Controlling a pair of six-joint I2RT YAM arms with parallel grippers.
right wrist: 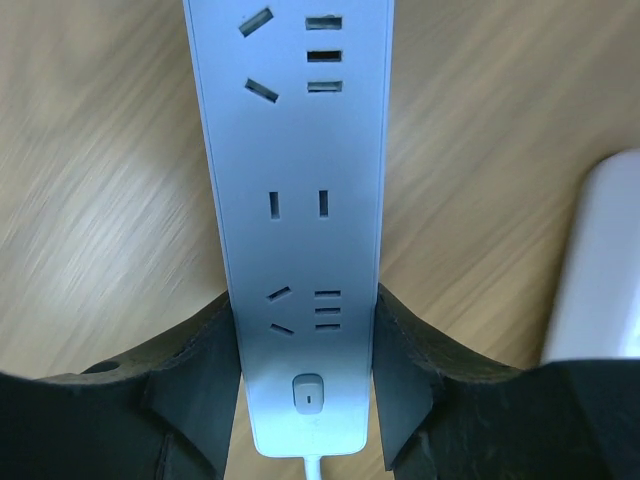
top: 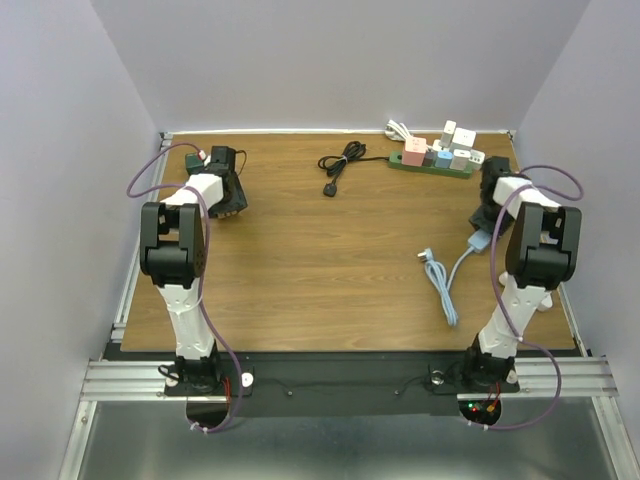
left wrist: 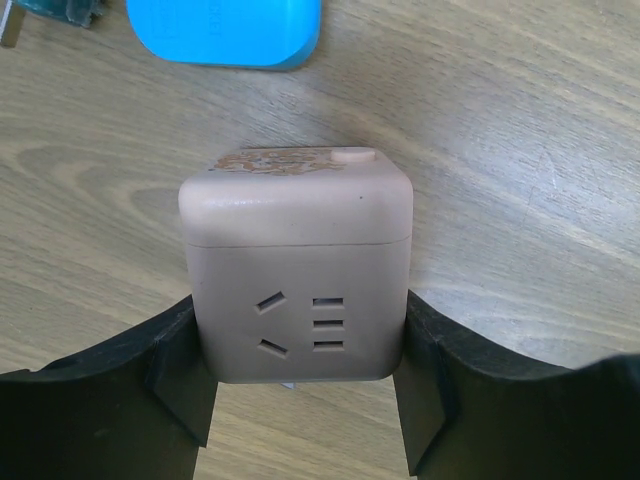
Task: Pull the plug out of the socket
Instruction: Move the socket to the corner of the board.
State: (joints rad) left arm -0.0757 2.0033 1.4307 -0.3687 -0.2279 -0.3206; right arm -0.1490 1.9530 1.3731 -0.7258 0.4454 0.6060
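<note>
Left gripper [left wrist: 302,370] pinches a pink cube socket [left wrist: 297,230], pads flat on both side walls. Cube is upright over the table [left wrist: 520,150]; can't tell if it rests on it. Right gripper [right wrist: 305,350] is clamped across the cord end of a light blue power strip [right wrist: 295,150], one finger on each long edge. Seen from above, the left one is at far left and the right one at far right. The cube is hidden under the left wrist there.

Step is unclear. Best guess is the pull is done, since no plug sits in any visible slot of cube or strip. Grey plug [top: 430,258] lies loose on the wood, right side, nearer than the right gripper, touching no socket. Its pale cord seems to run to the held strip. If that was the target, what's left is release and retreat. If the target is on the green strip [top: 430,165] at far right, next move needs one gripper bracing it and the other pulling straight up.

Cube is matte pink-beige with rounded corners, slots on the front, button and mottled patch on top. Strip is smooth light blue with a switch by the cord. Blue rounded thing [left wrist: 225,30] lies beyond the cube, apart from it.
</note>
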